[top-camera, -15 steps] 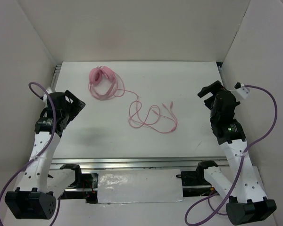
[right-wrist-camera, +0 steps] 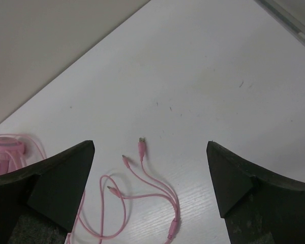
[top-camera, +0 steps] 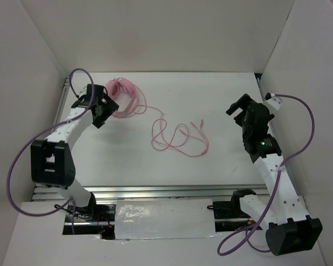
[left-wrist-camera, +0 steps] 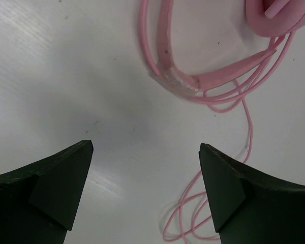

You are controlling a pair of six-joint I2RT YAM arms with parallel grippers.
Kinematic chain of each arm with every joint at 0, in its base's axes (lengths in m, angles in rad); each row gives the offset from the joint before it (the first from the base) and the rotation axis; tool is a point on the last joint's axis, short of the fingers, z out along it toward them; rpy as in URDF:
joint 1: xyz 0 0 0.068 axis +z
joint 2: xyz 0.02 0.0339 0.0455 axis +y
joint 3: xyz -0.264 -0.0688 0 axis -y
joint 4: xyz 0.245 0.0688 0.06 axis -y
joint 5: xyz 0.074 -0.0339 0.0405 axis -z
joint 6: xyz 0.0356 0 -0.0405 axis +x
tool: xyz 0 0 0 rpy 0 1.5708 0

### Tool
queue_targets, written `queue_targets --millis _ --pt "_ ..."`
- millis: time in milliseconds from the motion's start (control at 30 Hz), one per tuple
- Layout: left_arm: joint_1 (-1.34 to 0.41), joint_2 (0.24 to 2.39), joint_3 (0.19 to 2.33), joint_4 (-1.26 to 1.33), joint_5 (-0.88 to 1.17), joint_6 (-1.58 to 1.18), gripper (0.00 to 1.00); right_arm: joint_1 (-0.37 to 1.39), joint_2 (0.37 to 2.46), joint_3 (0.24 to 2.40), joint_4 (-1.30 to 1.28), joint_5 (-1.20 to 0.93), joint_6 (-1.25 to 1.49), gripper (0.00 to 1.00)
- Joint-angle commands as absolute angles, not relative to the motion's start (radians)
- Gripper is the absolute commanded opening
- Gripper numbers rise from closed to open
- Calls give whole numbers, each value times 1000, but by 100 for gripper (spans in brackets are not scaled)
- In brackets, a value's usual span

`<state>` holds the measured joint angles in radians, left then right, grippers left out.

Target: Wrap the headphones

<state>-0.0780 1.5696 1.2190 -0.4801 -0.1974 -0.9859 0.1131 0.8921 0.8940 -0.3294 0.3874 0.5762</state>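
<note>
Small pink headphones [top-camera: 122, 90] sit far-left on the white table [top-camera: 227, 94], thin headband [left-wrist-camera: 165, 46] and round cups bunched, some cord coiled round them. The rest of the long thin pink cord [top-camera: 177, 138] trails in loose loops to mid-table, plug ends [right-wrist-camera: 141, 145] lying free. Left gripper [top-camera: 105, 109] hovers just beside the headphones, jaws wide apart, nothing held. Right gripper [top-camera: 240, 106] is well apart at the right, jaws spread, empty. Left fingers probably clear of the cord, but the top view is too coarse to confirm
</note>
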Motion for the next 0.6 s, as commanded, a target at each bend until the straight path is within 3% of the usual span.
queue_targets --millis 0,200,400,533,567 --pt "-98 1734 1362 -469 -242 -1077 99 98 942 946 -246 387 565 100" --pt "-84 2012 1580 -555 -218 -1201 99 74 1029 995 -241 379 552 100" --pt "-89 2128 1647 -612 -238 -1342 97 52 1100 1028 -245 367 548 100" --pt "-91 2158 1645 -649 -261 -1391 88 41 1137 1054 -262 351 542 100" --pt "-89 2160 1638 -637 -258 -1402 80 38 1138 1057 -265 351 538 100"
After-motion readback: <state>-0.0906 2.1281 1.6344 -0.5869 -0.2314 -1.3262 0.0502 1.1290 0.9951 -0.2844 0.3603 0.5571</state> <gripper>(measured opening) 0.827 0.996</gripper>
